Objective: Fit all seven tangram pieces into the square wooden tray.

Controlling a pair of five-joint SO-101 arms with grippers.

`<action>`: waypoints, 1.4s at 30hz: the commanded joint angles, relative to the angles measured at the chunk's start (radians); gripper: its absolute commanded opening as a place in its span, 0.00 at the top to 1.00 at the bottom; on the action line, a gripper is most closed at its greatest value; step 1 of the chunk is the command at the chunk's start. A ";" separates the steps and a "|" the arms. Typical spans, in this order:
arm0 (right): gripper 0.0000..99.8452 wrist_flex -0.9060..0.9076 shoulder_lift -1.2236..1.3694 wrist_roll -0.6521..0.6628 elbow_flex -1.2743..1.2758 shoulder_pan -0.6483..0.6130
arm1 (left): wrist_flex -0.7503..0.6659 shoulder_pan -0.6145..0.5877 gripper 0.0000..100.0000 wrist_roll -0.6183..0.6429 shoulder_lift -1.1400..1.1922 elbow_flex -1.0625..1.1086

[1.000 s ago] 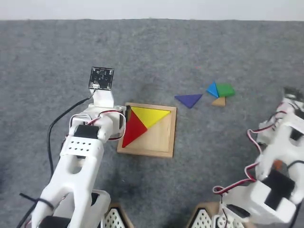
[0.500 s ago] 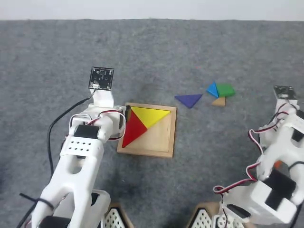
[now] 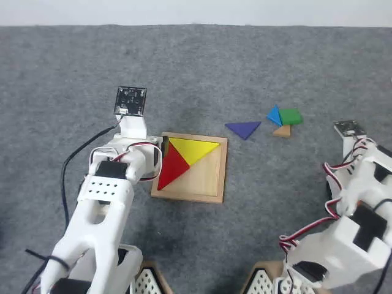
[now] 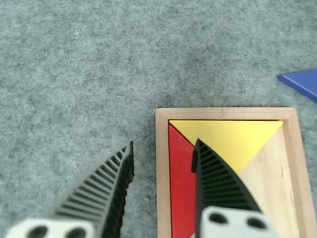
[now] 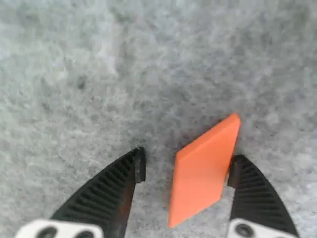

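The square wooden tray [image 3: 205,177] lies mid-table with a yellow triangle [image 3: 193,149] and a red triangle [image 3: 172,168] in it. My left gripper [image 4: 163,146] is open astride the tray's left rim [image 4: 161,163], one finger over the red triangle [image 4: 181,183] and the other over the carpet. The yellow triangle [image 4: 225,139] fills the tray's far side. My right gripper [image 5: 188,157] is open low over the carpet, with an orange parallelogram [image 5: 203,171] lying flat between its fingers. A purple triangle [image 3: 244,128], blue triangle [image 3: 274,115], green piece [image 3: 291,116] and small tan triangle [image 3: 282,130] lie right of the tray.
Grey carpet covers the table. The left arm [image 3: 101,202] stands left of the tray, the right arm [image 3: 358,196] at the right edge. Both arm bases sit at the near edge. A corner of the purple triangle [image 4: 302,82] lies beyond the tray.
The right arm has swung left and toward the middle of the table. The left arm and all pieces in the high view stay put.
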 commanded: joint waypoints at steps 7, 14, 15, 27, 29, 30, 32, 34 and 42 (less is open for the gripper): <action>0.98 -0.030 0.047 -0.060 -0.009 0.010 | -0.029 0.002 0.81 -0.009 -0.037 -0.005; 0.96 -0.027 0.039 -0.061 -0.009 0.012 | -0.029 0.002 0.81 -0.009 -0.037 -0.005; 0.97 -0.027 0.038 -0.063 -0.009 0.010 | -0.029 0.002 0.81 -0.009 -0.037 -0.005; 0.99 0.239 0.036 -0.227 -0.345 -0.357 | -0.031 0.000 0.81 -0.009 -0.037 -0.005; 0.99 0.288 0.036 -0.244 -0.416 -0.441 | -0.031 0.000 0.81 -0.009 -0.037 -0.005; 0.99 0.305 0.038 -0.249 -0.443 -0.484 | -0.037 0.000 0.81 -0.009 -0.037 -0.005; 0.99 0.325 0.038 -0.249 -0.486 -0.562 | -0.052 0.000 0.81 -0.011 -0.037 0.004; 0.99 0.329 0.038 -0.249 -0.511 -0.639 | -0.069 0.000 0.81 -0.041 -0.037 0.010; 0.99 0.263 0.048 -0.379 -0.545 -0.903 | -0.078 -0.046 0.81 -0.058 -0.037 0.004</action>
